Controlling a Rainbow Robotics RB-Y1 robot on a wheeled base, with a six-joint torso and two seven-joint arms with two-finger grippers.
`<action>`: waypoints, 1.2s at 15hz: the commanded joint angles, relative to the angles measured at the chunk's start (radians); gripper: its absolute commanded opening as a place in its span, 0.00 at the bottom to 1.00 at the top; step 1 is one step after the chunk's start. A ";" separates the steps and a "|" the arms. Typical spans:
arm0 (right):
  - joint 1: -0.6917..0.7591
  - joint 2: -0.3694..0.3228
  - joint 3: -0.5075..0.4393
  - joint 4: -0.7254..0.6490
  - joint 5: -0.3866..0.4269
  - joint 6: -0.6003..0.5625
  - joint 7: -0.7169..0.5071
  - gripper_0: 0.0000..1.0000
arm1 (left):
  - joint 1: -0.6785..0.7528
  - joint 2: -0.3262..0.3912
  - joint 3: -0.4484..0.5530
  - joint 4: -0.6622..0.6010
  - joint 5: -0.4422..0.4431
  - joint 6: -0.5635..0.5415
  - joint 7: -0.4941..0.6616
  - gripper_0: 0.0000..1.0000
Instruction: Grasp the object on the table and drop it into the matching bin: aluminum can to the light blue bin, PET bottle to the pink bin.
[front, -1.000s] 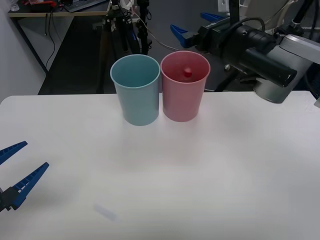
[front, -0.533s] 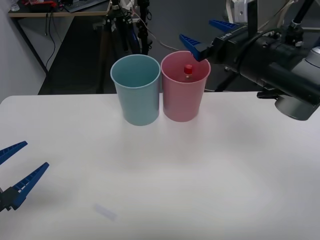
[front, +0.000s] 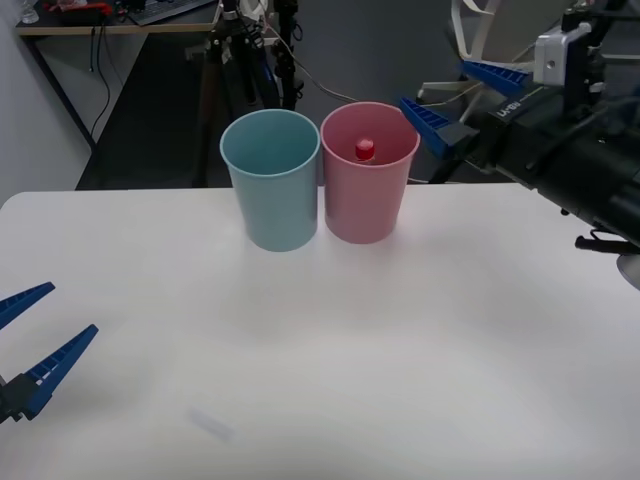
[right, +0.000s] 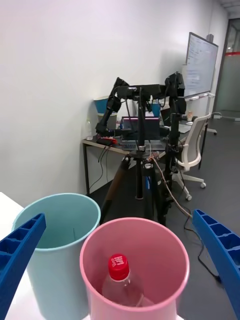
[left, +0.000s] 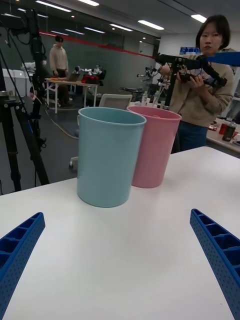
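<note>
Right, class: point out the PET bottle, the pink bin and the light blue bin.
PET bottle (right: 119, 266), right wrist view, on its red cap.
Pink bin (front: 366, 207), front view, on its outer wall.
Light blue bin (front: 280, 211), front view, on its outer wall.

— What's carrying things?
— White tabletop (front: 420, 340), wide, flat, rounded at the near-left corner.
— And directly on it?
— Blue bin (front: 272, 178) and pink bin (front: 367, 172), upright near the far edge, side by side and touching, blue to the left. Faint pale smudge (front: 210, 425) near the front.
</note>
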 joint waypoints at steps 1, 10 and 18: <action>0.150 -0.013 -0.106 -0.080 0.064 -0.011 -0.020 1.00 | 0.000 0.000 0.000 0.000 0.000 0.000 0.000 1.00; 0.578 0.062 -0.367 -0.207 0.483 -0.144 -0.442 1.00 | 0.000 0.000 0.000 0.000 0.000 0.000 0.000 1.00; 0.834 0.332 -0.540 -0.190 0.754 -0.451 -0.491 1.00 | 0.000 0.000 0.000 0.000 0.000 0.000 0.000 1.00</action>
